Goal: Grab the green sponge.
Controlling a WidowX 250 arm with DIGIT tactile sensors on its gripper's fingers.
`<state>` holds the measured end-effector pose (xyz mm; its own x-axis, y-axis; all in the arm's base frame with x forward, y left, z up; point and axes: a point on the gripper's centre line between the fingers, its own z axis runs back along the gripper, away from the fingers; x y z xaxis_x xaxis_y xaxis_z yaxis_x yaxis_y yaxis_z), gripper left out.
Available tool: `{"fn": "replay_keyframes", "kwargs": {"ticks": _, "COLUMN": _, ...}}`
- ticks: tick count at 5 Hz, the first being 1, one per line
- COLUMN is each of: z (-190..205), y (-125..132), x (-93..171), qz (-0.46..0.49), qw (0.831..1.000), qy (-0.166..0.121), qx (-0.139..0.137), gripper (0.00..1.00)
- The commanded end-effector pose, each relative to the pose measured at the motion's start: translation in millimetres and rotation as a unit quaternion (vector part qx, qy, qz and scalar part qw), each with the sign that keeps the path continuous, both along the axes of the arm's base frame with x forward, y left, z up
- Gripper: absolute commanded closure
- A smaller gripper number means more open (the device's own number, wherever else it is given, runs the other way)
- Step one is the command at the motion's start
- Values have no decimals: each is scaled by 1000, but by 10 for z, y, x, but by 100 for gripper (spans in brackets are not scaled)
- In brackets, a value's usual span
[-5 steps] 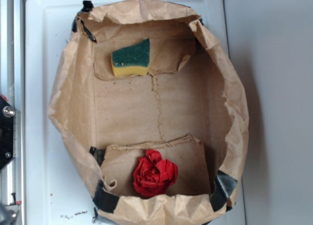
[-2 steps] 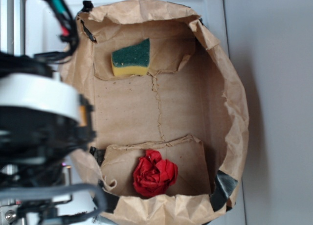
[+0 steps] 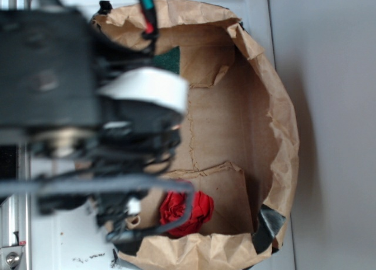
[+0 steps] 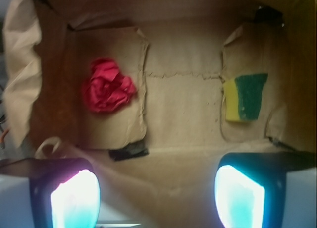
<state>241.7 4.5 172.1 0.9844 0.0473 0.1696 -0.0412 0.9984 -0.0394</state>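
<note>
Green sponge (image 4: 246,97) lies in the paper bag (image 4: 183,104); hand (image 4: 156,198) spread wide, empty.

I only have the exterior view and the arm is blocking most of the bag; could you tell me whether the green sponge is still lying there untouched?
Observer: Yes, the wrist view shows the green sponge lying free on a paper flap at the right of the bag floor.
Operator: Thank you. Is the gripper open?
Observer: It is open; the two fingers stand wide apart with nothing between them.
Operator: And is the red paper ball near the sponge?
Observer: No, the red paper ball sits on the opposite flap, with bare bag floor between them.
</note>
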Motion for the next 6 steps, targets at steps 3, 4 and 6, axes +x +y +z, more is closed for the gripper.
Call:
{"fn": "replay_keyframes", "kwargs": {"ticks": 3, "z": -114, "y": 347, "x": 420, "qz": -76, "qw": 995, "qy": -31, "qx": 52, "gripper": 0}}
{"fn": "replay_keyframes", "kwargs": {"ticks": 4, "z": -114, "y": 347, "x": 420, "qz": -76, "qw": 995, "qy": -31, "qx": 52, "gripper": 0}}
{"fn": "replay_keyframes", "kwargs": {"ticks": 6, "z": -114, "y": 347, "x": 420, "qz": -76, "qw": 995, "qy": -31, "qx": 52, "gripper": 0}}
